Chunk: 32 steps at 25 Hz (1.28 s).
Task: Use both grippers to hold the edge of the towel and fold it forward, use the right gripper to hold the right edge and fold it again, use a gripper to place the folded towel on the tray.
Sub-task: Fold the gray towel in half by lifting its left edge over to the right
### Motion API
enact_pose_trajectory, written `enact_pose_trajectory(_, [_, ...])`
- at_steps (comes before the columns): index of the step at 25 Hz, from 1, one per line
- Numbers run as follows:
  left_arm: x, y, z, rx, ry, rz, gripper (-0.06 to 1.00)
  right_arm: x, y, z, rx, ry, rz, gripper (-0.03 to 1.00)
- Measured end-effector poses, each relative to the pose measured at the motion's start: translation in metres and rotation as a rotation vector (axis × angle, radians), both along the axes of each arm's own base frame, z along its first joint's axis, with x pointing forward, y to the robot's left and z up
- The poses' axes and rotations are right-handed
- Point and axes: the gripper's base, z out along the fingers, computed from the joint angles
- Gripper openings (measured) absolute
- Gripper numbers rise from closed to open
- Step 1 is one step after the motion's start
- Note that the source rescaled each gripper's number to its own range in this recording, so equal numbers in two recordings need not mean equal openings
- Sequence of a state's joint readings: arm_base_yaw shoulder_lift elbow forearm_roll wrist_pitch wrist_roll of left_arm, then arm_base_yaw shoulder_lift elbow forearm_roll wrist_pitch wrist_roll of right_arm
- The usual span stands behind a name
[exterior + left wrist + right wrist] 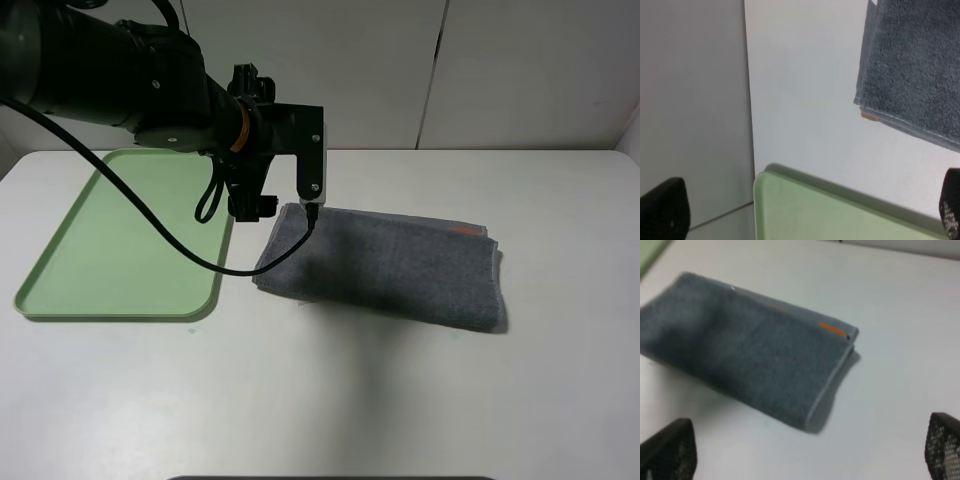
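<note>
The right gripper (806,447) is cut off from the overhead view; its jaws stand wide, empty; the left gripper (806,207), jaws also apart, hangs over the left end of the folded towel (385,265), shadowing it; the towel lies mid-desk (420,400), the tray (120,240) just beside it toward the left edge; open surface lies in front.

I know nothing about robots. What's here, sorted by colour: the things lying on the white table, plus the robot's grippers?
Grey: 1, the towel
Green: 1, the tray
Black: 2, the left gripper and the right gripper
Total: 4
</note>
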<state>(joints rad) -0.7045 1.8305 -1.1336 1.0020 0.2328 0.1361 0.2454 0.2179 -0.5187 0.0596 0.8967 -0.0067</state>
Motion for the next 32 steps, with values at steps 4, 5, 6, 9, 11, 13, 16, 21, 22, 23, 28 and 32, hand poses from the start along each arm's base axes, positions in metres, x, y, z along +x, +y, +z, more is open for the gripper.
enact_pose_trajectory(4, [0.0, 0.0, 0.0, 0.0, 0.0, 0.0, 1.0, -0.017, -0.002, 0.002, 0.047, -0.088, 0.012, 1.0])
enact_pose_trajectory(5, [0.0, 0.0, 0.0, 0.0, 0.0, 0.0, 1.0, -0.021, -0.003, 0.002, 0.056, -0.103, 0.014, 1.0])
enact_pose_trajectory(6, [0.0, 0.0, 0.0, 0.0, 0.0, 0.0, 1.0, -0.025, -0.004, 0.002, 0.063, -0.123, 0.016, 1.0])
enact_pose_trajectory(9, [0.0, 0.0, 0.0, 0.0, 0.0, 0.0, 1.0, -0.033, -0.006, 0.003, 0.077, -0.173, 0.018, 1.0])
enact_pose_trajectory(11, [0.0, 0.0, 0.0, 0.0, 0.0, 0.0, 1.0, -0.037, -0.007, 0.003, 0.082, -0.193, 0.018, 1.0])
enact_pose_trajectory(13, [0.0, 0.0, 0.0, 0.0, 0.0, 0.0, 1.0, -0.039, -0.007, 0.0, 0.067, -0.175, 0.015, 1.0])
enact_pose_trajectory(16, [0.0, 0.0, 0.0, 0.0, 0.0, 0.0, 1.0, -0.039, -0.011, -0.01, 0.004, -0.092, -0.01, 1.0])
enact_pose_trajectory(21, [0.0, 0.0, 0.0, 0.0, 0.0, 0.0, 1.0, -0.038, -0.012, -0.014, -0.003, -0.075, -0.022, 1.0])
enact_pose_trajectory(22, [0.0, 0.0, 0.0, 0.0, 0.0, 0.0, 1.0, -0.038, -0.012, -0.014, -0.003, -0.075, -0.023, 1.0])
enact_pose_trajectory(23, [0.0, 0.0, 0.0, 0.0, 0.0, 0.0, 1.0, -0.038, -0.012, -0.014, -0.003, -0.075, -0.023, 1.0])
enact_pose_trajectory(28, [0.0, 0.0, 0.0, 0.0, 0.0, 0.0, 1.0, -0.037, -0.012, -0.015, -0.004, -0.074, -0.024, 1.0])
enact_pose_trajectory(32, [0.0, 0.0, 0.0, -0.001, 0.0, -0.001, 1.0, -0.037, -0.012, -0.015, -0.005, -0.074, -0.045, 1.0])
